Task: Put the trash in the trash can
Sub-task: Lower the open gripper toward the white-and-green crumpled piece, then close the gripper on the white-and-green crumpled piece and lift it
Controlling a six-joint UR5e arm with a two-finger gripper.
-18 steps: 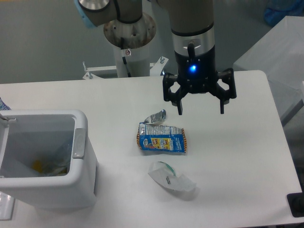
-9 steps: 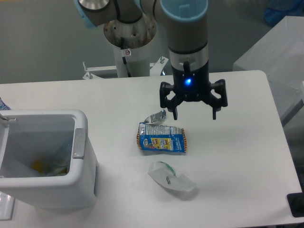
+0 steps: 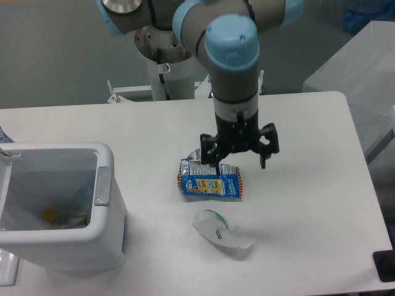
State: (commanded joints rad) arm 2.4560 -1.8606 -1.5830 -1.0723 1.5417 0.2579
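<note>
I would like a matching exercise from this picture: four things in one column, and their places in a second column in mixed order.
Things:
1. snack packet
2. white wrapper
3. trash can
4. claw

Places:
A. left edge of the table
B. open, above the packet's upper edge
C. middle of the table
D. nearest the front edge, below the packet

Pairs: 1-C, 2-D, 3-A, 4-B

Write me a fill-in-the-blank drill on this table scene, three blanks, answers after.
1. The tool hovers with its jaws ____ above the snack packet.
2. The whitish wrapper lies ____ the camera than the packet.
3. The trash can stands at the image's ____ side.

Missing words: open; nearer; left
</note>
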